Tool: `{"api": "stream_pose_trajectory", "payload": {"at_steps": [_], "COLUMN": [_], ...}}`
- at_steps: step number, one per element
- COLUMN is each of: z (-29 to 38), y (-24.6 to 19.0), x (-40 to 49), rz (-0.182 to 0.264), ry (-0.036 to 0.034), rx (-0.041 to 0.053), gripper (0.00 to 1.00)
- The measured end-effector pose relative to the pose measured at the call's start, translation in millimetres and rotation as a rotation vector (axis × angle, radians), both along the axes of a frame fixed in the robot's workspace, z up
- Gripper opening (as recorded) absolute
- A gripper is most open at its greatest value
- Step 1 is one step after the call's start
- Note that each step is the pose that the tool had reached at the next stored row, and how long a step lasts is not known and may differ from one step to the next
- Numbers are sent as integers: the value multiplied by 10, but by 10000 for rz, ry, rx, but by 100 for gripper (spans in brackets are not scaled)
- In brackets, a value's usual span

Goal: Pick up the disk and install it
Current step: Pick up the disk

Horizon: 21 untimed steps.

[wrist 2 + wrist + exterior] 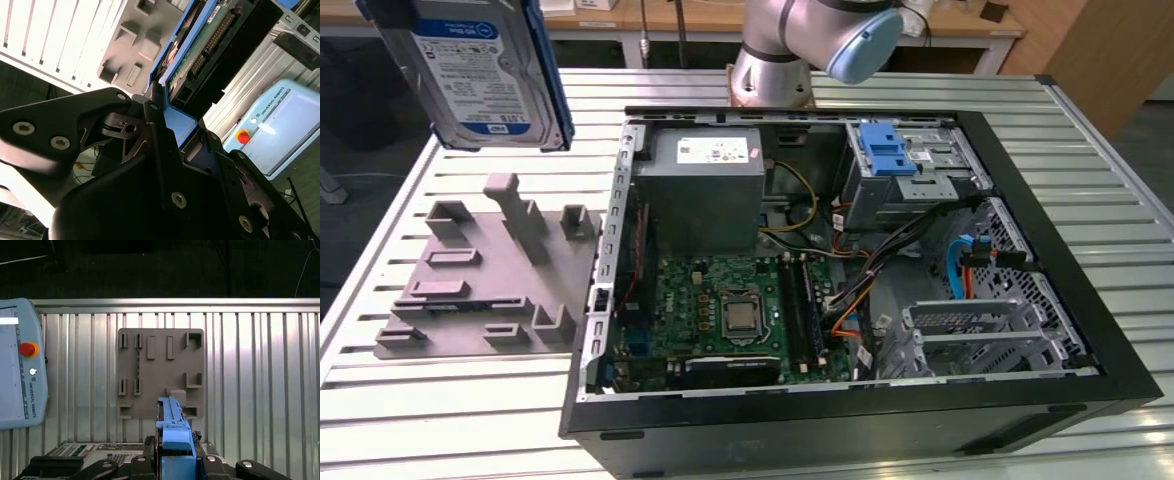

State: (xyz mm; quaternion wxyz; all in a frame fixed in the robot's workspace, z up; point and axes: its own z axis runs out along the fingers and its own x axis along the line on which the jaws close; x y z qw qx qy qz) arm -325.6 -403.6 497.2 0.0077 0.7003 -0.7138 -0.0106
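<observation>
The disk (480,70), a silver-grey drive with a blue-and-white label and blue side rails, hangs upright in the air at the exterior view's upper left, above the grey holder plate (480,280). In both wrist views my gripper (174,446) (177,124) is shut on it, the black fingers (149,444) clamping the blue rail (172,425). The second wrist view looks along the disk's edge (200,47), with its green circuit board and connector facing out.
The open computer case (1067,240) lies on the slatted metal table (440,420), with a power-supply box (707,180), motherboard (734,310) and a silver cage with a blue latch (897,155) inside. A teach pendant (20,365) lies beside the holder plate (160,375). The arm's base (781,60) stands behind the case.
</observation>
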Motion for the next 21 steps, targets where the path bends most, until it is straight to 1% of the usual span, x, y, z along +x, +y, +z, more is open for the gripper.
{"api": "stream_pose_trajectory", "payload": {"at_steps": [3,4,5,6,8,9,10,16,19,21], "z": [0,0,1,1,1,1,0,0,0,-1], "y": [-13,-17,-21,-24,-30,-33,-38,-72,-72,-72], "x": [55,75,89,101,122,136,156,312,326,329], "rz": [0,-1,-1,-1,0,0,0,0,1,24], "ry": [2,2,4,3,3,4,2,4,2,-17], "rx": [19,52,112,222,473,553,598,607,607,607], "gripper": [36,36,36,36,36,36,36,36,36,36]}}
